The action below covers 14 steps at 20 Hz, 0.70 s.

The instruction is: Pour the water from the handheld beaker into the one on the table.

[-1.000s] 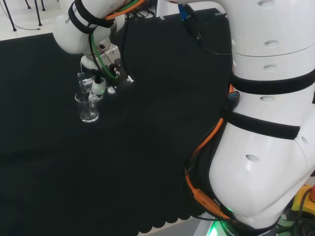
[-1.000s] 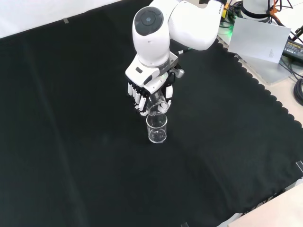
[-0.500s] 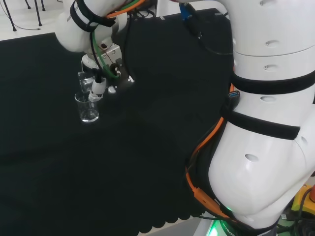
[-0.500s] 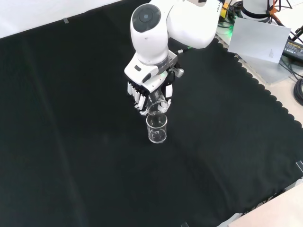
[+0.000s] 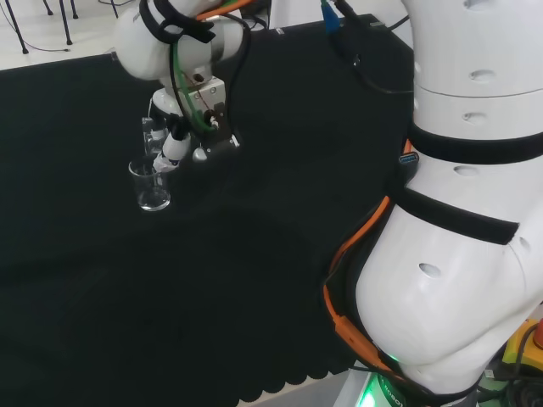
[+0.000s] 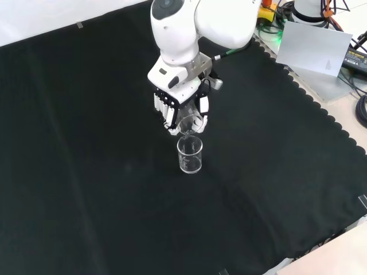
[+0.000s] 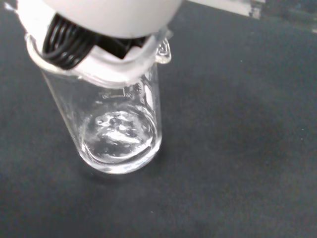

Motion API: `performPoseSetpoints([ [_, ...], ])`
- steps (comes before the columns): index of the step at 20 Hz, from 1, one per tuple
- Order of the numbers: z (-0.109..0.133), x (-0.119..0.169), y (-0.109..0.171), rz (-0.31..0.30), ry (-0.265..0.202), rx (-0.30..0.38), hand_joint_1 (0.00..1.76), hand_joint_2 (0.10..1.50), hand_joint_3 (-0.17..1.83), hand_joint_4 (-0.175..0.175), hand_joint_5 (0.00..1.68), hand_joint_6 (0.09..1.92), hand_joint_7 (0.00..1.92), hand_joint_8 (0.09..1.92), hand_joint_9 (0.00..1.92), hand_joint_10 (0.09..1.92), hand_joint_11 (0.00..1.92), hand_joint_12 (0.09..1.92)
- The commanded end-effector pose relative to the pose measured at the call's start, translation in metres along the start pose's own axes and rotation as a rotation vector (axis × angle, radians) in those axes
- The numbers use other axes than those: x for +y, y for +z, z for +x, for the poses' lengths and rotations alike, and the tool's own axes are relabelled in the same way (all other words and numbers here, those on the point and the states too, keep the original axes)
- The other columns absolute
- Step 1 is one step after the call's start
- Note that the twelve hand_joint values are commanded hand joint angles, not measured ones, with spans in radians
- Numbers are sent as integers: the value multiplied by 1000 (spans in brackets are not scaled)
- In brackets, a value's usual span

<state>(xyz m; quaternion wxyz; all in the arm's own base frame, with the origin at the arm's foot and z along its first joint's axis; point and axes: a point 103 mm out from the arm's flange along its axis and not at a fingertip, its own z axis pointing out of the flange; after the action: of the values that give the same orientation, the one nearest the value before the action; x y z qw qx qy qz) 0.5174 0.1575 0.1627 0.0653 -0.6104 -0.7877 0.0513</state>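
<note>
Two clear beakers meet over the black cloth (image 6: 86, 172) in the front view: the hand (image 6: 178, 106), its fingers (image 6: 166, 112) curled round the handheld beaker (image 6: 191, 123), holds it tipped just above the beaker on the table (image 6: 190, 155). From the head view, the standing vessel sits upright on the cloth, below and left of the hand, with the arm's white links (image 5: 467, 212) at the right. Close up from the wrist, a shallow pool of water (image 7: 119, 136) lies in its bottom.

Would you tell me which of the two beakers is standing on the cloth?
The lower beaker, upright below the hand; the other beaker is held tilted above it.
</note>
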Motion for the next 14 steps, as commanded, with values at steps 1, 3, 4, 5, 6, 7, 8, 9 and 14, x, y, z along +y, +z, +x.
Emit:
performPoseSetpoints([
  [1, -10, -6, -7, -108, 11, 110, 1128, 662, 645, 175, 1283, 653, 1769, 87, 1660, 134, 1249, 853],
  [3, -14, -7, -8, -120, 17, 146, 1128, 663, 645, 175, 1282, 654, 1768, 87, 1660, 134, 1249, 853],
  [4, -15, -8, -8, -125, 19, 170, 1128, 663, 645, 175, 1282, 654, 1768, 87, 1659, 134, 1250, 853],
  [5, -16, -8, -8, -130, 24, 195, 1128, 663, 645, 175, 1282, 654, 1768, 87, 1659, 135, 1251, 854],
  [6, -18, -8, -8, -139, 28, 221, 1128, 662, 645, 175, 1282, 654, 1768, 87, 1659, 135, 1251, 854],
  [7, -19, -8, -7, -145, 26, 249, 1128, 662, 645, 175, 1282, 654, 1768, 87, 1659, 135, 1252, 854],
  [8, -20, -8, -6, -150, 16, 266, 1128, 662, 645, 175, 1282, 654, 1768, 87, 1659, 135, 1253, 854],
  [9, -21, -9, -7, -162, 20, 283, 1128, 662, 645, 175, 1282, 654, 1768, 87, 1659, 135, 1254, 854],
  [14, -31, -9, -8, -188, 37, 376, 1129, 662, 645, 175, 1283, 652, 1767, 87, 1658, 135, 1259, 855],
])
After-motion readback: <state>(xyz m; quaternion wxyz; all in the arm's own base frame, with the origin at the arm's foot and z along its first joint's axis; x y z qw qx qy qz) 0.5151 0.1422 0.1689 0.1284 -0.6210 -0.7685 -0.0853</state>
